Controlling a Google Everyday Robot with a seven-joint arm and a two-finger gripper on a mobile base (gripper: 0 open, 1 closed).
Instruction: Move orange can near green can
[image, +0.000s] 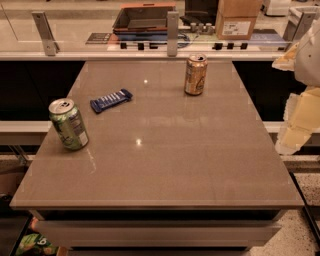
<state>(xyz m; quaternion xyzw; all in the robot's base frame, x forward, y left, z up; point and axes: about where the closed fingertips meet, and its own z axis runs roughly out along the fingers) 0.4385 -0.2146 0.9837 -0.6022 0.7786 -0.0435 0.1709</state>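
On the table (165, 170): orange can (195, 75) stands at the far side, a bit right of centre; green can (68, 125) is by the left edge, nearer the cam and well apart from it; snack bar (111, 100) lies btwn them, closer to the green can. Gripper (296, 117) hangs off the table's right edge, well right of the orange can. Behind the table: tray (143, 17), w/ a cardboard box (236, 19) to its right.

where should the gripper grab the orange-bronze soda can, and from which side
Take the upright orange-bronze soda can around its mid-body, where the round wall is straight. Probably come from the right: the gripper hangs beyond the right edge of the brown table, and nothing stands between them.
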